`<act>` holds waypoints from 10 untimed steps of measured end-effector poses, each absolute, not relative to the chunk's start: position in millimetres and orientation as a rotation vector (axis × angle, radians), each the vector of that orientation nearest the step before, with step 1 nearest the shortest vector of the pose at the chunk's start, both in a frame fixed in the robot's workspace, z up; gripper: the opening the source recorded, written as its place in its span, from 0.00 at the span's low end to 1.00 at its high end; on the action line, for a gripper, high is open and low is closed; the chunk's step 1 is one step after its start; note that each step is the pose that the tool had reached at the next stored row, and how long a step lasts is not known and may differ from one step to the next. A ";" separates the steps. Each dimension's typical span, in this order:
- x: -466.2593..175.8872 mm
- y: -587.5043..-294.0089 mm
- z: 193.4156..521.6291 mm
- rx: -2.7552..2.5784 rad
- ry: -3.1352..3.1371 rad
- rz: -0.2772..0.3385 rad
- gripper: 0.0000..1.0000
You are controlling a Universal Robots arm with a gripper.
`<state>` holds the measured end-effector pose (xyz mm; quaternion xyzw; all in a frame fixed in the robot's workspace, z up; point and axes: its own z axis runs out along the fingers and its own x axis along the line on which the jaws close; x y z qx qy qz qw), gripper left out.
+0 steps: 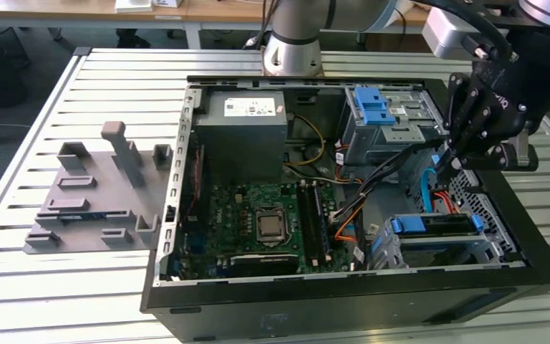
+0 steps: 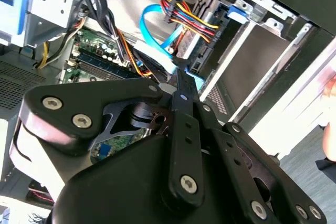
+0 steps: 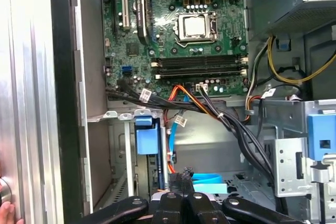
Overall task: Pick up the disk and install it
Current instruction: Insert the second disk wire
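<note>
Pincer (image 1: 444, 163) sits right of frame, pinched together on a blue cable (image 1: 432, 188) beside the seated disk (image 1: 435, 226). I'd go slow, avoid snagging wires.

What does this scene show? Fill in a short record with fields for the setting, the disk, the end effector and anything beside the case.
Setting: open computer case on a slatted metal table
Disk: disk sits in a bay at the exterior view's lower right
End effector: end effector is inside the case, above the disk, by a blue cable
Beside case: grey fixture, on the exterior view's left
</note>
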<state>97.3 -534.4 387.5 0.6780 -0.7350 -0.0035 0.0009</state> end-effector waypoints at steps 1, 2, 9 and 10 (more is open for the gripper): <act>97.3 -533.4 387.6 2.129 -2.308 -0.011 0.11; 97.3 -533.0 387.5 2.128 -2.307 -0.010 0.11; 97.3 -531.3 387.5 2.124 -2.302 0.002 0.11; 97.3 -530.6 387.3 2.123 -2.301 0.005 0.11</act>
